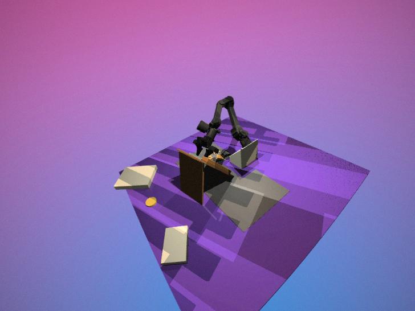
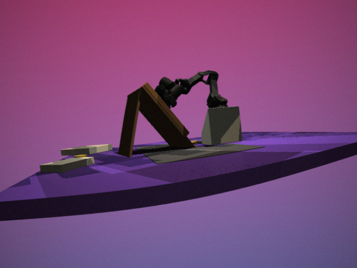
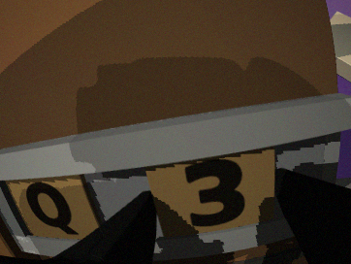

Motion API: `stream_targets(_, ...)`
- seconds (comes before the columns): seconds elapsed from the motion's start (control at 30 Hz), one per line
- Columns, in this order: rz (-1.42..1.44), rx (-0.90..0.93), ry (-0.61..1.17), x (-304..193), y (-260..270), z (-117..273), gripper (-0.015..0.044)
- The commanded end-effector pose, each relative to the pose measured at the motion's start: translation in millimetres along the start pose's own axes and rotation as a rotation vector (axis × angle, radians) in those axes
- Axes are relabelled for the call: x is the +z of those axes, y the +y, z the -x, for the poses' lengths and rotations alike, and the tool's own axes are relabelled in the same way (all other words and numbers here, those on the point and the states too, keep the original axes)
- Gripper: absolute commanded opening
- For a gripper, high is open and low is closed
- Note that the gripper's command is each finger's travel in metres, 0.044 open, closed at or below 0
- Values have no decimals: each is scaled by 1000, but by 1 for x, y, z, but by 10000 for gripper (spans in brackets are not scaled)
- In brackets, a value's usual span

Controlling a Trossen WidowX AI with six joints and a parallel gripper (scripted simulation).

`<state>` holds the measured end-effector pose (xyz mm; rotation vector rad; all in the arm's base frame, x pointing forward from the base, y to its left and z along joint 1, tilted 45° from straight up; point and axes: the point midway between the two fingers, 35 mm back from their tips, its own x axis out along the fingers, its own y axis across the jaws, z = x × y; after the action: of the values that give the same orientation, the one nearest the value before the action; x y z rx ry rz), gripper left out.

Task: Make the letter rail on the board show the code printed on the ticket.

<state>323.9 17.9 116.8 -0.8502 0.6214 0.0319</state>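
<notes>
The brown board (image 1: 191,177) (image 2: 161,123) (image 3: 194,29) leans like an easel. Its grey rail (image 3: 208,121) crosses the wrist view. The Q tile (image 3: 50,209) sits in the rail at the left. The 3 tile (image 3: 170,186) stands upright between the rail's lips, right of the Q tile with a gap between them. My gripper (image 1: 198,152) (image 3: 214,190) is shut on the 3 tile, one dark finger at each side. Orange tile-like pieces (image 1: 215,155) lie behind the board in the top view; their letters cannot be read. No ticket print is legible.
Two pale slabs (image 1: 135,177) (image 1: 175,245) and a yellow disc (image 1: 151,201) (image 2: 80,155) lie on the far side of the board from the arm, near the edge of the purple counter (image 1: 284,241). A grey mat (image 1: 264,197) (image 2: 230,149) lies beside the board. A pale block (image 1: 246,155) (image 2: 223,126) stands by the arm's base.
</notes>
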Motion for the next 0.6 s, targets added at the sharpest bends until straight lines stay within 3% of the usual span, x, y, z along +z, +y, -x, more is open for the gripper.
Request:
stream_targets(0.0,-4,-3,4,-1,3,0,0)
stream_targets(0.57,-4,-2,5,-1,15,0,0)
